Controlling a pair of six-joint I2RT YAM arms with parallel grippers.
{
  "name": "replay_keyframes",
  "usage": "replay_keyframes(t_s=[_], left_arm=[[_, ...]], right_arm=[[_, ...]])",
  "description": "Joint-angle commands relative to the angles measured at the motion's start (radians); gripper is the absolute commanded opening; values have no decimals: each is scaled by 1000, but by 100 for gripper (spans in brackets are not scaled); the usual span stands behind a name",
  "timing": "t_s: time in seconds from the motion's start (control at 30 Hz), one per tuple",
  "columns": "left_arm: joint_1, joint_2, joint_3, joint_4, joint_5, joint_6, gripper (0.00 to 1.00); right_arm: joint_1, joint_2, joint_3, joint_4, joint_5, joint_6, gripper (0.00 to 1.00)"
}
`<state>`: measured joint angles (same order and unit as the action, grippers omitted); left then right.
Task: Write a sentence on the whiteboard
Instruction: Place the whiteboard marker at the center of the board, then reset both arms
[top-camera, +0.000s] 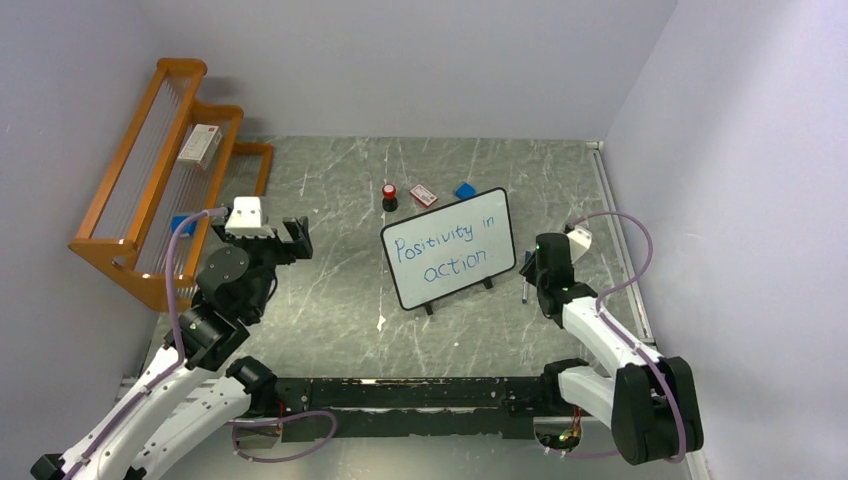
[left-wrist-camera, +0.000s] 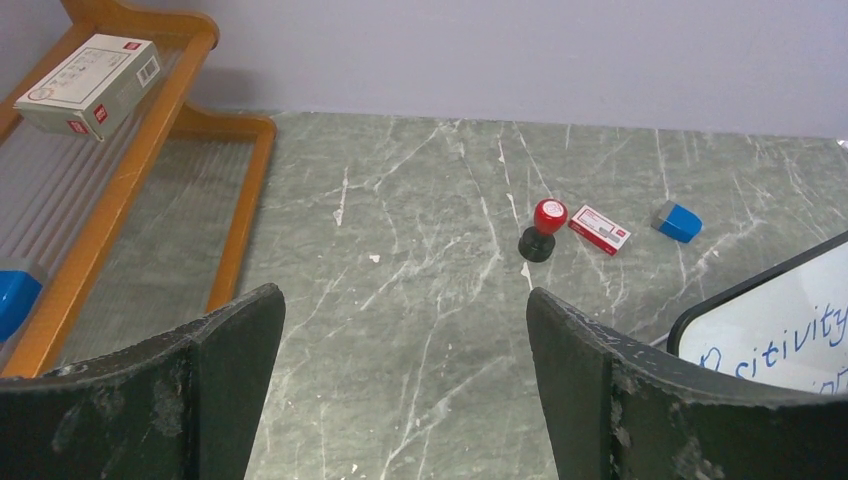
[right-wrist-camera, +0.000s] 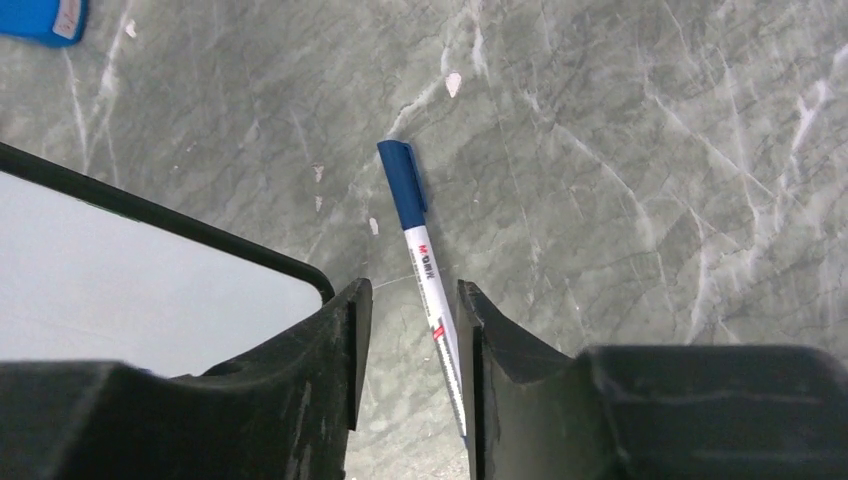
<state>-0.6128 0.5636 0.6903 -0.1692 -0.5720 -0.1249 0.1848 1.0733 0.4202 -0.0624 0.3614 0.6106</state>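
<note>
Grey marbled desk is sitting between lavender walls, with a wooden rack at far left. The whiteboard is standing mid-desk, showing the sentence in blue. Left claw is hovering wide apart; right claw is hanging narrowly apart over a marker pen lying just right of the board.

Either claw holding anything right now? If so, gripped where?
Nothing held: left claw is open and empty; right claw straddles the capped marker pen lying on the table, gaps on both sides.
</note>
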Motion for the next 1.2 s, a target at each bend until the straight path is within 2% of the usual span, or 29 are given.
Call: replay_keyframes(t_s=[0.0,0.23,0.47,0.53,0.57,0.6,0.83,0.97,1.17], left_arm=[[15,-22,-11,-9,7,-11,93],[16,-63,1,-31,29,-42,94],[16,-120,89,-131,62,-35,97],[16,-136,128,-164,67,-25,97],[16,-146,144,-178,67,-20,98],[16,-156,159,-188,67,-17,98],[16,-221,256,-238,17,5,97],[16,-258,280,-250,11,-6,97],[17,-304,245,-238,-10,-17,97]], right_arm=[[-10,-56,-11,-25,14,34,42],[-10,-214,52,-162,26,25,57],[-10,-477,211,-339,36,-63,78],[-10,-537,265,-373,32,-103,85],[-10,-561,293,-388,26,-124,95],[-9,-582,324,-411,26,-141,99],[-10,-685,487,-472,21,-255,100],[-10,-744,496,-447,22,-328,100],[-9,-795,482,-431,41,-348,100]])
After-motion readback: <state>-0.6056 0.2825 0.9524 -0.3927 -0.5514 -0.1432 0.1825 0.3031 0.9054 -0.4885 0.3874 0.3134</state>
